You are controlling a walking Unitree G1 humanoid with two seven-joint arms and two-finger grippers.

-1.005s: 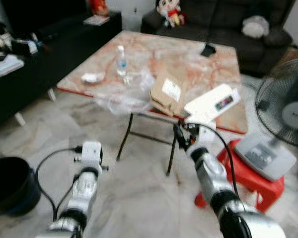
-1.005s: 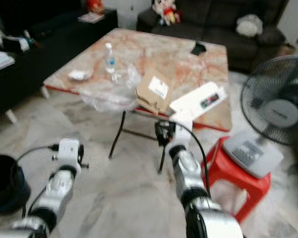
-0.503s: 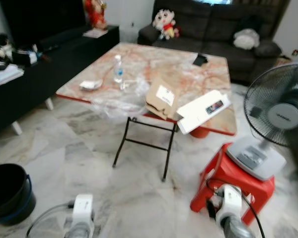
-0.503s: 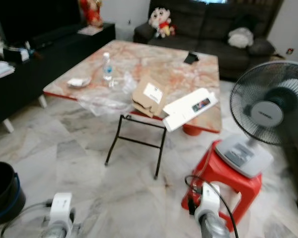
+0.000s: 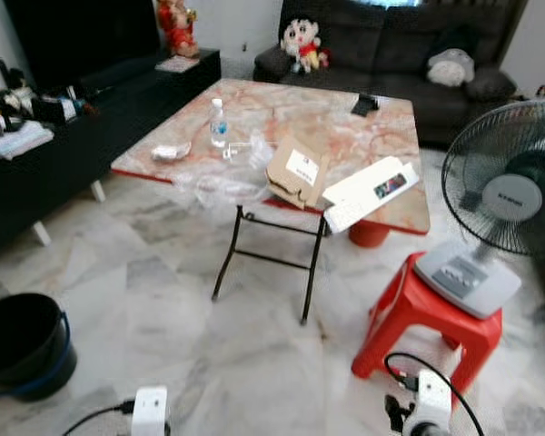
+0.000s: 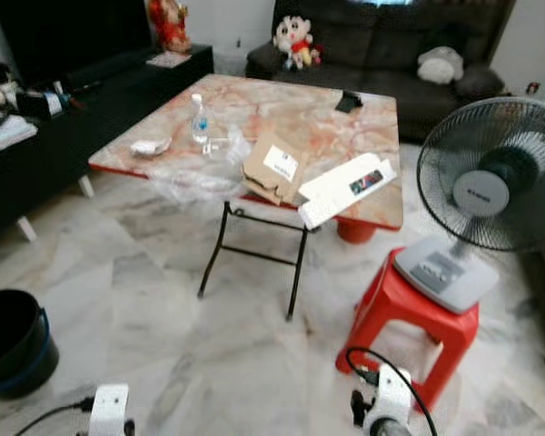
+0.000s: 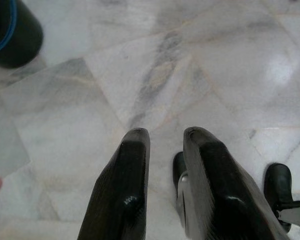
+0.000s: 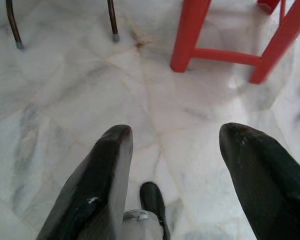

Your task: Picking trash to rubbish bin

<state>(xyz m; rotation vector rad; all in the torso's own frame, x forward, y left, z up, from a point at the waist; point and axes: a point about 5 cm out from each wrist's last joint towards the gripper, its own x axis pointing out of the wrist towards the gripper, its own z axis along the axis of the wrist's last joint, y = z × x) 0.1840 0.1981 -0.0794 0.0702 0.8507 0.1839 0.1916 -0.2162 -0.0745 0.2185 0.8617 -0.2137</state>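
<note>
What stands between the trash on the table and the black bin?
Nothing visible. From the folding table, with its crumpled plastic wrap and torn cardboard packet, bare marble floor runs to the black bin.

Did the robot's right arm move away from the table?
Yes. The right pincer was up by the marble folding table's near edge; now it hangs low beside the red plastic stool.

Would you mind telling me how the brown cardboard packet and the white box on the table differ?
The packet is brown card with a small white label; the box is white with a small dark picture. The box is long and narrow, the packet shorter and squarer. The box juts out over the table edge; the packet's open flaps reach the edge. Both lie on the table's near side, next to each other.
</note>
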